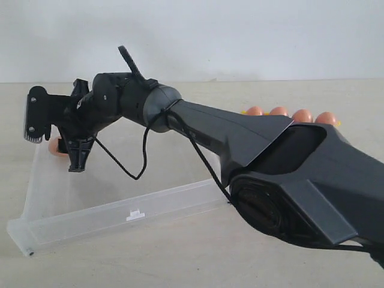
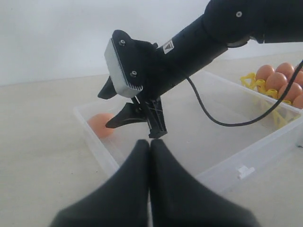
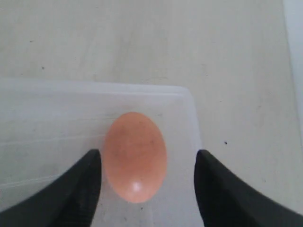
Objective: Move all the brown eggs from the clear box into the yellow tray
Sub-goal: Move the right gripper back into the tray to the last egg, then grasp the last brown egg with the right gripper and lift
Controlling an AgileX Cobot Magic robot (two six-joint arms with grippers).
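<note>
A dark right arm is stretched across the scene from the near right to the far left. Its right gripper (image 3: pixel 147 163) is held low over the far-left corner of the box (image 1: pixel 108 210), a clear, shallow bin set on a pale table (image 1: pixel 180 258). The jaws are spread wide, wider than the egg. One brown egg (image 2: pixel 100 125) is seen in the box, lying on the floor close to that corner. In the right wrist view it is framed between the two black fingers (image 3: pixel 80 189) – one finger is very near its side, the other stands clearly apart. Whether the near finger touches the shell cannot be told. The egg is not clasped.

A small white tab (image 1: pixel 136 214) is fixed on the box's near wall. A thin black cable (image 1: pixel 143 157) hangs in a loop below the arm's wrist.

The tray (image 2: pixel 250 80), bright yellow, is placed beside the box on the far right, largely hidden behind the arm in the exterior view. Other eggs (image 1: pixel 279 111) are seated in it – a row of four tops is seen above the arm.

The left gripper (image 2: pixel 150 146) is held outside the box, off its near wall. Its two fingers are pressed together with nothing between them.
</note>
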